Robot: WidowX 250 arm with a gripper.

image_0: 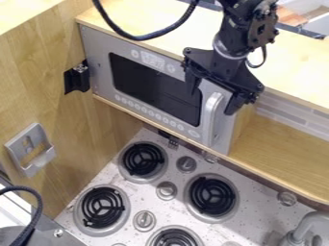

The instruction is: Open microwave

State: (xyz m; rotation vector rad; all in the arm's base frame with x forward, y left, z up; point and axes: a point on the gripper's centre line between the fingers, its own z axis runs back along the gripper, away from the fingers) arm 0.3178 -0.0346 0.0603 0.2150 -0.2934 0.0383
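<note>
The gripper (pixel 210 101) hangs at the upper right of the microwave front, its two fingers spread wide. One finger is over the right part of the dark window, the other beyond the handle's right side. Between them in this view is the top of the light grey vertical handle (pixel 210 117); I cannot tell whether either finger touches it. The silver microwave (pixel 99 55) stands on the wooden shelf, and its door with the dark window (pixel 151 84) looks closed. Part of the upper right front is hidden behind the gripper.
Below the microwave is a white stovetop (pixel 186 175) with several black coil burners and grey knobs. A wooden wall (pixel 32 86) with a black bracket (pixel 77 78) and a grey holder (pixel 31 149) rises at left. A faucet (pixel 308 228) stands at the lower right.
</note>
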